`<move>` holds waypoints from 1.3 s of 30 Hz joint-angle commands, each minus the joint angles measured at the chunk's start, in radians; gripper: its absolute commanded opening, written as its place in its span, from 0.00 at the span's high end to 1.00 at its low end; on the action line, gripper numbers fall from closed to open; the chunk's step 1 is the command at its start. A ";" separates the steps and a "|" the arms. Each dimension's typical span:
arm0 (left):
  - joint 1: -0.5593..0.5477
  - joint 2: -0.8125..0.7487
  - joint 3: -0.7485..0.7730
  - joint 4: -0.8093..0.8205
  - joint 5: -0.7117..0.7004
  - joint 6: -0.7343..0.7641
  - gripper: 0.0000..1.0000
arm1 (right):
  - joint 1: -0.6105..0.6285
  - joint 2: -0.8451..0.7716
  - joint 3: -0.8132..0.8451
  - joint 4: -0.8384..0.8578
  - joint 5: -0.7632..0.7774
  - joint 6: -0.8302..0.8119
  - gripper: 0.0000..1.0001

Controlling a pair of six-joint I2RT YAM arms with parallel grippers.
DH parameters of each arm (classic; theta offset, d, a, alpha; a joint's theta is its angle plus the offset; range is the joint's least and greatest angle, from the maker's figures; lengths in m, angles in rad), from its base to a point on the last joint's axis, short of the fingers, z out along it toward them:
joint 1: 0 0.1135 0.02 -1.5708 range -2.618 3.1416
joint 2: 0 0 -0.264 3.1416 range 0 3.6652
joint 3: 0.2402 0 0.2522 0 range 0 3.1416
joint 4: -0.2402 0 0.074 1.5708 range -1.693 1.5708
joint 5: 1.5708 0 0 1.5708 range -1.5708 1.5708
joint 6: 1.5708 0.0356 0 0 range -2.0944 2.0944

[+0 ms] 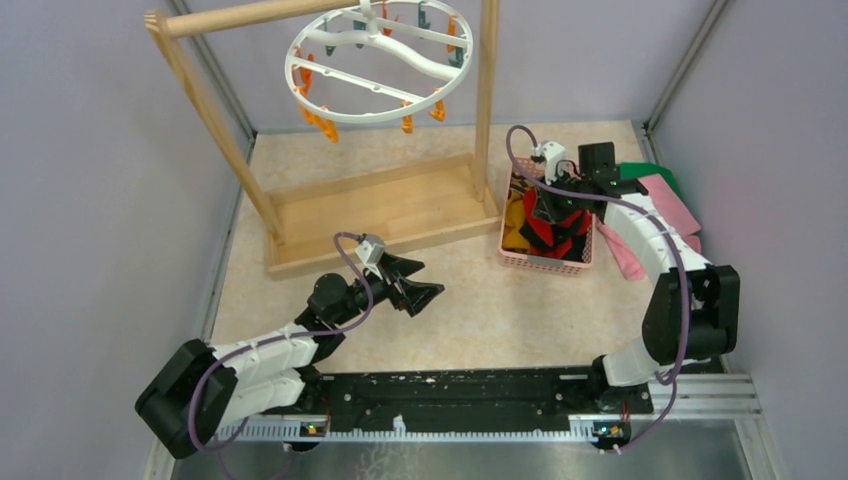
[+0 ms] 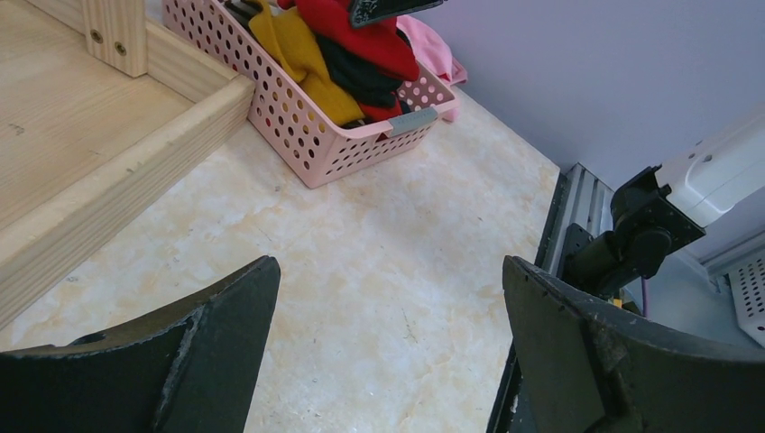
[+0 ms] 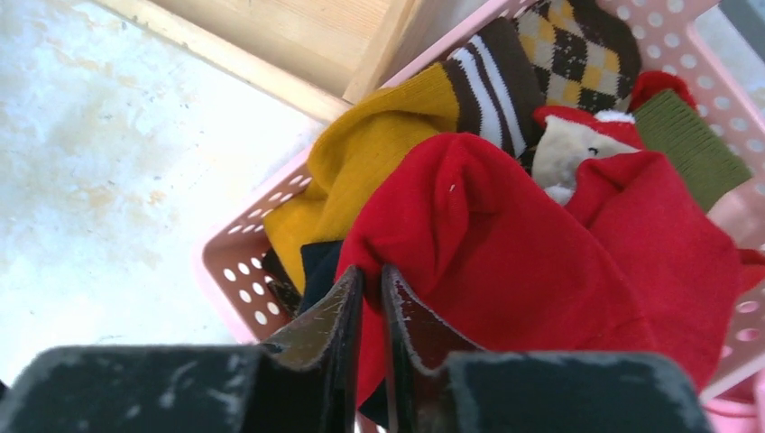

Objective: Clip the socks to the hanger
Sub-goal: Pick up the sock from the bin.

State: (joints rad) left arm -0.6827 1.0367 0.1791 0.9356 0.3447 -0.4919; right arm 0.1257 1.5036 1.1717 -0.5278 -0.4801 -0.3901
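- Your right gripper (image 3: 370, 275) was down in the basket (image 3: 236, 271). Its fingers stood almost together, pinching a fold of the red sock (image 3: 505, 253), and red cloth showed in the thin slit between them.
- The socks (image 1: 545, 225) lay heaped in that pink perforated basket, with none on the hanger (image 1: 378, 60).
- The red sock sat on top of the heap, too bunched for you to tell which way its toe pointed.
- The yellow sock (image 3: 379, 153) lay beside it on the rack's side. Its length ran from the basket wall up to a brown-and-white striped band (image 3: 492, 81).
- Deeper in the basket you had a checked sock (image 3: 577, 45), a green cuff (image 3: 690, 144), and a black sock (image 3: 320, 266) tucked under the red one.
- The basket stood on the table (image 1: 480, 310), just beside the right end of the rack (image 1: 380, 215) base. Its long axis ran away from the arms.
- The hanger hung under the rack's top bar with its white ring tilted, not level. Its orange clips (image 1: 318, 120) and teal clips dangled from the rim.
- Your left gripper (image 1: 432, 278) hovered over the table in front of the rack base. Its fingers were spread wide with nothing between them, and they pointed toward the basket.
- The pink cloth (image 1: 665, 205) and green cloth (image 1: 650, 172) lay just beyond the basket on the right.
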 commanded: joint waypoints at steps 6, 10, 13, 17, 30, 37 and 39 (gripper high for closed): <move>0.000 0.002 0.011 0.097 0.029 -0.021 0.01 | 0.005 -0.088 0.013 0.012 0.028 -0.019 1.00; 0.000 0.020 0.013 0.122 0.042 -0.030 0.01 | -0.008 -0.181 0.024 0.010 0.013 -0.043 1.00; 0.000 0.039 0.017 0.144 0.051 -0.034 0.01 | -0.036 -0.234 0.051 0.002 -0.042 -0.047 1.00; 0.000 0.066 0.039 0.157 0.073 -0.046 0.01 | -0.064 -0.236 0.130 -0.077 -0.198 -0.076 1.00; -0.001 0.225 0.038 0.509 0.013 -0.501 0.03 | 0.073 -0.151 0.351 -0.398 -0.663 -0.263 1.00; 0.001 0.310 -0.004 0.565 -0.128 -0.712 0.04 | 0.255 -0.153 0.202 -0.372 -0.611 -0.370 1.00; 0.002 0.314 -0.024 0.569 -0.162 -0.731 0.04 | 0.265 -0.147 0.173 -0.354 -0.635 -0.380 1.00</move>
State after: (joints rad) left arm -0.6823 1.3384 0.1864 1.3621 0.2813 -1.1019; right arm 0.3679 1.3487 1.3865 -0.8890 -1.0618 -0.6903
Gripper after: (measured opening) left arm 0.965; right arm 0.006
